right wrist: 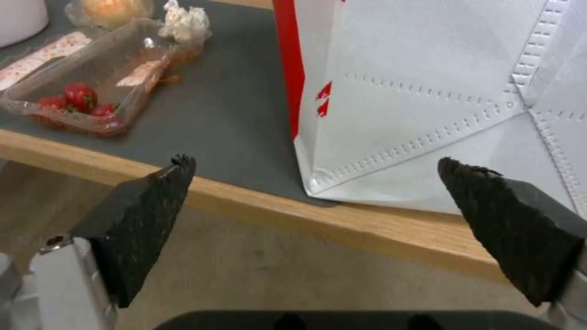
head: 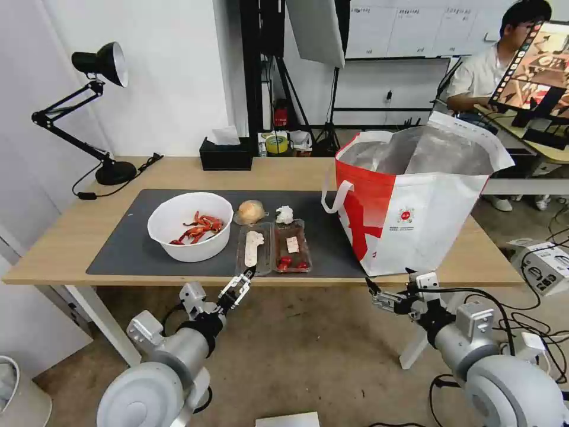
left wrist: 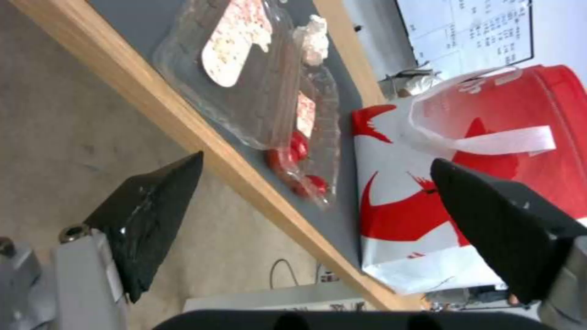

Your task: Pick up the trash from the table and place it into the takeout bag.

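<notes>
The trash lies on the table (head: 71, 237), on its dark grey mat. It is a white bowl (head: 189, 226) holding red-orange shells, a tan wrapped lump (head: 250, 212), a white tissue ball (head: 285, 214) and a clear hinged tray (head: 272, 246) with red bits. To the right stands the takeout bag (head: 409, 201), its foil mouth open. Both grippers hang above table height, just in front of the table's front edge. My left gripper (head: 244, 280) is open just in front of the tray (left wrist: 257, 91). My right gripper (head: 374, 293) is open in front of the bag's near corner (right wrist: 428, 91). Neither holds anything.
A black tissue box (head: 225, 154) and a desk lamp (head: 101, 112) stand at the table's back. Cables and a white box (head: 545, 267) lie on the floor at right. A bin (head: 18, 397) sits at lower left. A person sits behind the bag, far off.
</notes>
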You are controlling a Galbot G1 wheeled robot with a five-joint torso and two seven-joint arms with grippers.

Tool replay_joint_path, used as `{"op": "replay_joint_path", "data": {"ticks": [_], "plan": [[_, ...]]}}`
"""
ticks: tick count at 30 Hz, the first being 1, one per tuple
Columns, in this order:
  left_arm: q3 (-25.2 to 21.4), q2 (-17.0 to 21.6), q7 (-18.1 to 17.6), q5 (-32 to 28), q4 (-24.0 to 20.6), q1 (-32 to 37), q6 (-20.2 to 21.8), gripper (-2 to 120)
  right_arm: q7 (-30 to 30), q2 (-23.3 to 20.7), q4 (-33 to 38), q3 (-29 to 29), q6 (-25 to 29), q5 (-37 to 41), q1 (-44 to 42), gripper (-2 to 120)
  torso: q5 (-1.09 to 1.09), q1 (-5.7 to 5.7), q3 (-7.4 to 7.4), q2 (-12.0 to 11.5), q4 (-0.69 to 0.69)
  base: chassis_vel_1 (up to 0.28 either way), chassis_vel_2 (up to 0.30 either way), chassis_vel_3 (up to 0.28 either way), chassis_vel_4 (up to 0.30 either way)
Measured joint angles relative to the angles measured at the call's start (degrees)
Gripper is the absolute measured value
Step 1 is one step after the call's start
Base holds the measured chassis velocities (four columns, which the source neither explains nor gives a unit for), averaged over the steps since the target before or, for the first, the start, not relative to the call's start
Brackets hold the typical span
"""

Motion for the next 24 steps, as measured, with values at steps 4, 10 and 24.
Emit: {"op": "replay_joint_path", "data": {"ticks": [4,10,24], "plan": [[1.1,-0.3,-0.1,0.0,0.8,-0.6,-0.5,100,0.0,-0.2,0.0,0.0,0.0,0.0,0.0,100,0.0,0.0,0.0,0.0,0.0,0.0,0.0,0.0,0.0],[2.5,-0.7,-0.1,0.1,2.5,-1.9,-1.8,100,0.0,-0.3,0.1,0.1,0.0,0.0,-0.3,100,0.0,0.0,0.0,0.0,0.0,0.0,0.0,0.0,0.0],[5.0,0.6,-1.0,-1.5,5.5,-4.8,-2.8,100,-0.8,-1.5,0.2,-0.6,0.2,2.6,0.2,100,0.0,0.0,0.0,0.0,0.0,0.0,0.0,0.0,0.0]]}}
